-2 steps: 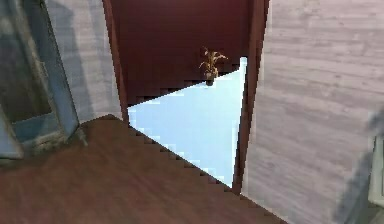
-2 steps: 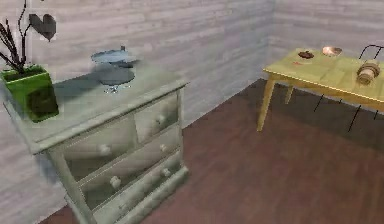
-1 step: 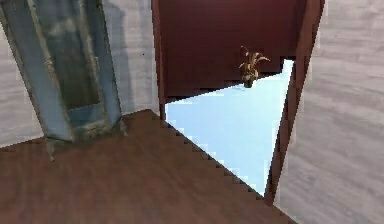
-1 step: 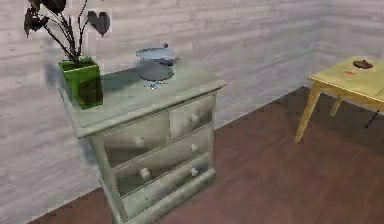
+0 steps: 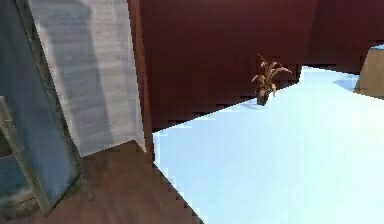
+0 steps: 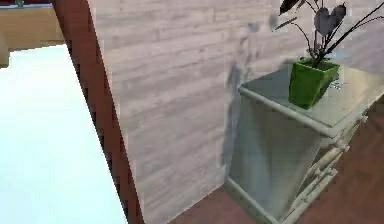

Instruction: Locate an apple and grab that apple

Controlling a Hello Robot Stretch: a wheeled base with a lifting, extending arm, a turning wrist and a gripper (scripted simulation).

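Note:
In the forward view a small brown-leaved plant in a dark pot (image 5: pixel 266 80) stands on a pale blue floor (image 5: pixel 290 150) against a dark red wall (image 5: pixel 210 50). In the arm side view a dark-leaved plant in a green pot (image 6: pixel 312 78) stands on a pale cabinet (image 6: pixel 300 150).
A grey plank wall (image 5: pixel 95 70) meets the dark red wall at a corner (image 5: pixel 140 80). A blue-framed panel (image 5: pixel 35 120) leans at the forward view's left over brown wood floor (image 5: pixel 120 190). A tan object (image 5: pixel 372 75) sits at the right edge. The plank wall (image 6: pixel 180 100) backs the cabinet.

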